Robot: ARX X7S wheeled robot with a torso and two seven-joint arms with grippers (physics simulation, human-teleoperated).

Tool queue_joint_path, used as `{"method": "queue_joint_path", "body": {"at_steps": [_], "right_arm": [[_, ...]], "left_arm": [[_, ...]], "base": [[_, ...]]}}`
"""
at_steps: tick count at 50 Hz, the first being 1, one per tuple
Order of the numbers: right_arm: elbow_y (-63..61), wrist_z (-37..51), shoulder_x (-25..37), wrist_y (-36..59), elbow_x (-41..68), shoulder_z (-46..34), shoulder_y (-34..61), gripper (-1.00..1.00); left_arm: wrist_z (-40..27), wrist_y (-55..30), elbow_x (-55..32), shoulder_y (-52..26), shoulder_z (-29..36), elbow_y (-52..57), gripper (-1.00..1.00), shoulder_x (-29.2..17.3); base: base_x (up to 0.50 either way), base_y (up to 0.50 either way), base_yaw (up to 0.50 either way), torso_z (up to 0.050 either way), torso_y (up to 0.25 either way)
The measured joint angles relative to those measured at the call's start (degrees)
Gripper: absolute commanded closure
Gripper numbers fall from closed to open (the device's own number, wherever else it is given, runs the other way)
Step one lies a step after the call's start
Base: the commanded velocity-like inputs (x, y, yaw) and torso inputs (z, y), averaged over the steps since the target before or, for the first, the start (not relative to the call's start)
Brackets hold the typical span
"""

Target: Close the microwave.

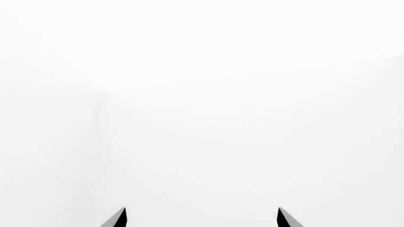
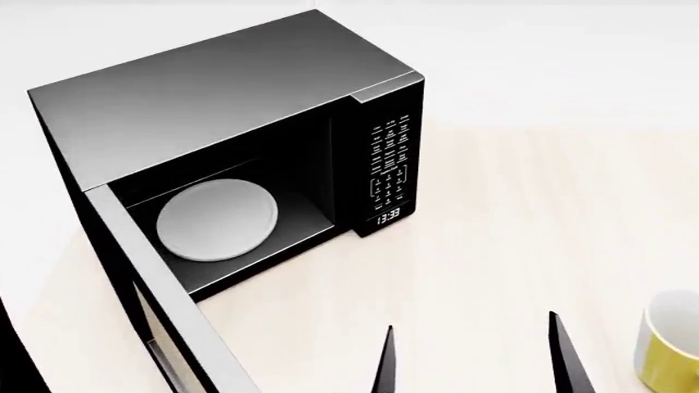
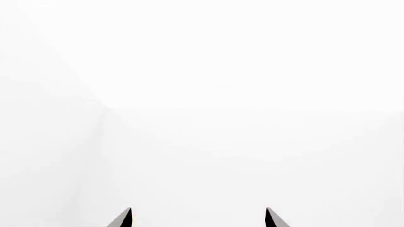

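Observation:
The microwave (image 2: 218, 82) stands on the pale table at the left of the head view. It is black with a grey top. Its door (image 2: 164, 286) is swung wide open toward me at the lower left. The white turntable plate (image 2: 216, 219) shows inside, and the keypad panel (image 2: 391, 164) faces right. My right gripper (image 2: 475, 356) shows as two dark fingertips spread apart at the bottom edge, right of the door and clear of it. Its wrist view shows only white past the open right gripper (image 3: 198, 217). My left gripper (image 1: 202, 217) is open too and faces only white.
A yellow mug with a white inside (image 2: 669, 340) stands at the right edge, close to the right fingertip. The pale wooden table (image 2: 525, 246) runs right of the microwave. A dark shape (image 2: 13, 352) sits at the bottom left corner; I cannot tell what it is.

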Motion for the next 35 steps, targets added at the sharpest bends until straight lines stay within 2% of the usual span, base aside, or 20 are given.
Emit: {"method": "queue_joint_path", "body": {"at_steps": [18,29,35], "right_arm": [[1.4,0.7,0.3,0.2,0.2,-0.5,0.3,-1.00],[1.8,1.0,0.5,0.5,0.1,-0.9,0.4,-1.00],[2.2,1.1,0.6,0.5,0.0,-1.1,0.4,-1.00]], "left_arm": [[15.6,-1.5,-24.6,3.4,-6.4,0.2,-1.00,-15.6],[26.8,1.0,-31.1,7.5,-8.8,-3.3,-1.00,-23.6],[31.5,2.1,-31.1,9.5,-9.1,-5.0,-1.00,-26.5]], "base": [[0.00,0.00,0.00,0.000,0.000],[0.00,0.00,0.00,0.000,0.000],[0.00,0.00,0.00,0.000,0.000]]}}
